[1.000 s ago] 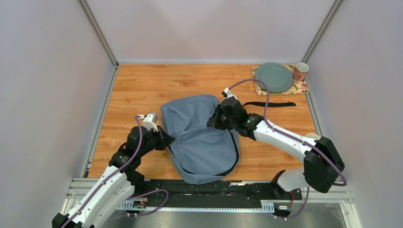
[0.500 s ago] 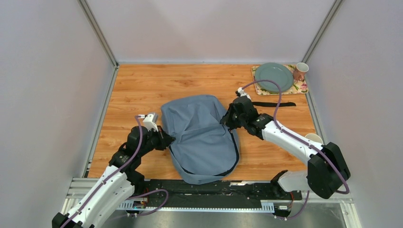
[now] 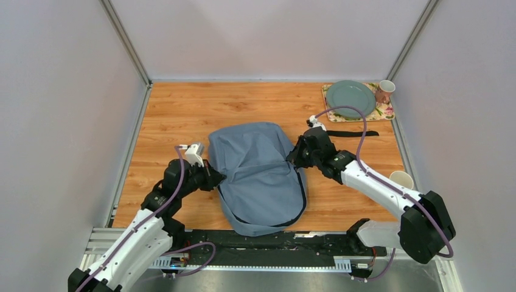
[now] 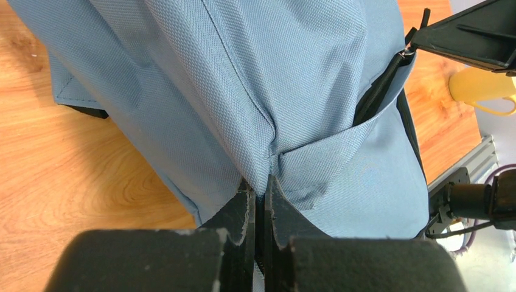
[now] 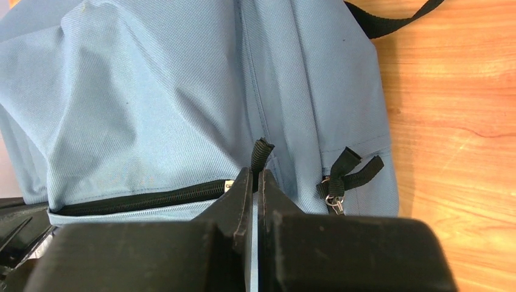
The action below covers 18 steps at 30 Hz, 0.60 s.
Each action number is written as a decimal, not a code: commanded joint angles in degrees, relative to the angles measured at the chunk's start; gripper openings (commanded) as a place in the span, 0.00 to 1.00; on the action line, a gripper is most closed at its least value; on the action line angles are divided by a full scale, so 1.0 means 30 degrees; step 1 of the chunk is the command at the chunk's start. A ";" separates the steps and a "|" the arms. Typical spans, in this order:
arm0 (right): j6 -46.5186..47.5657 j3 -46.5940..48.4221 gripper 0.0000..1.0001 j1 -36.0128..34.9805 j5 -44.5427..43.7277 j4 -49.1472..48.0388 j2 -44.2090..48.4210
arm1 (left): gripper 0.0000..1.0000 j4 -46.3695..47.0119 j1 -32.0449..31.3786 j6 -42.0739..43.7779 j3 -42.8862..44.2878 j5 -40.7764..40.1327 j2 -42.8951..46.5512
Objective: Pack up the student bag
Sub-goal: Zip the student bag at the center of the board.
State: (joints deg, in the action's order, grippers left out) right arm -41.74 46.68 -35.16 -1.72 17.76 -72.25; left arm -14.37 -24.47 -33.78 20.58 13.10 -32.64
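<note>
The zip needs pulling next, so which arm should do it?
Right. The right gripper is shut on the zip pull of the student bag; the left gripper only pinches fabric.

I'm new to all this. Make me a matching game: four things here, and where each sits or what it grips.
1 left gripper
2 right gripper
3 plate
4 yellow mug

A on the floral mat
B shut on the black zip pull
C alone on bare wood
D shut on the student bag's fabric

Pairs: 1-D, 2-B, 3-A, 4-C
</note>
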 commanded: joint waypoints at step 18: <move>0.1404 0.0176 0.66 0.1318 -0.2185 0.5592 0.5562 | 0.75 -0.1241 0.4904 0.3407 0.3340 0.3605 -0.2719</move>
State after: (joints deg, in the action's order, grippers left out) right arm -38.44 45.39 -31.31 -6.68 30.17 -61.58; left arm -15.44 -9.87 -26.41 32.45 25.50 -48.25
